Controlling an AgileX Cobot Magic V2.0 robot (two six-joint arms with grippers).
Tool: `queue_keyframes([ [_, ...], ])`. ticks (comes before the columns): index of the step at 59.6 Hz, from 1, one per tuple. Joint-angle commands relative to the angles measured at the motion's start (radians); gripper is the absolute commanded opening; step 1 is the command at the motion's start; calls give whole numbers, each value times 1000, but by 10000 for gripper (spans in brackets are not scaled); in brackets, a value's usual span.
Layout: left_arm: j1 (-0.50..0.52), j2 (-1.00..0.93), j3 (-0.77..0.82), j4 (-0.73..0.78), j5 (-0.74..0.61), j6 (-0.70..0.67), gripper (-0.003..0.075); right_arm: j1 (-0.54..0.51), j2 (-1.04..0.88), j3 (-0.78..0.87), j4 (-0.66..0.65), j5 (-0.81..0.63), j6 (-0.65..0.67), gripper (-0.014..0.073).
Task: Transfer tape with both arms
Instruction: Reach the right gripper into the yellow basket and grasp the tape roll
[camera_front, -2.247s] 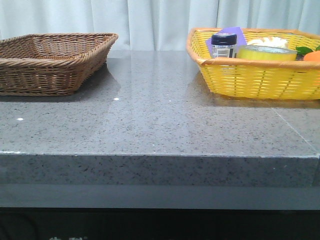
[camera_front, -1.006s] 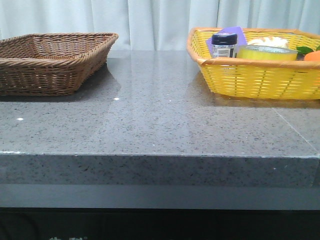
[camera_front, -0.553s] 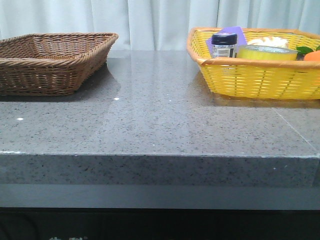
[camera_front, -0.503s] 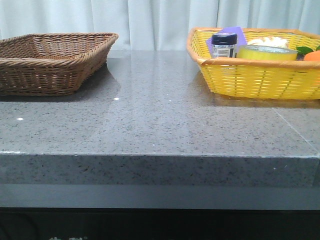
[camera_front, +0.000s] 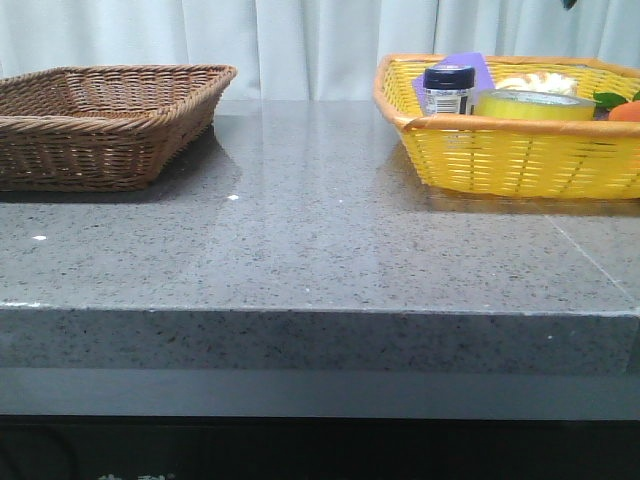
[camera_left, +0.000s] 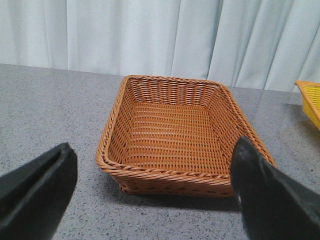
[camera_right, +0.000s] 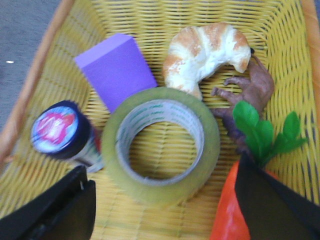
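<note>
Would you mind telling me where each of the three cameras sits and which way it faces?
Front: low at the table's near edge, facing forward at both baskets; only a dark sliver at the top edge.
Left wrist: above the table, facing the brown basket; open black jaws frame it.
Right wrist: over the yellow basket, looking down at the tape; open jaws below.
Shared: front and right wrist both show the tape and jar.

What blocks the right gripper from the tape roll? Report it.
Nothing visible covers the tape roll; it lies flat in the yellow basket below and ahead of the open right gripper fingers. The jar, purple block and croissant crowd its sides.
</note>
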Motion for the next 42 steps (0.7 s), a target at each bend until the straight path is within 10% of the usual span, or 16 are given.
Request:
queue_keyframes([
  [1,-2,13,-38,-7,-81,-8,616,-4,41,-130,-70,3,42,590],
  [26,-2,13,-38,-2,-81,-8,616,-4,304,-383,-135,116,72,585],
  [42,-2,13,-38,38,-81,-8,617,-4,340,-383,-140,121,72,366],
])
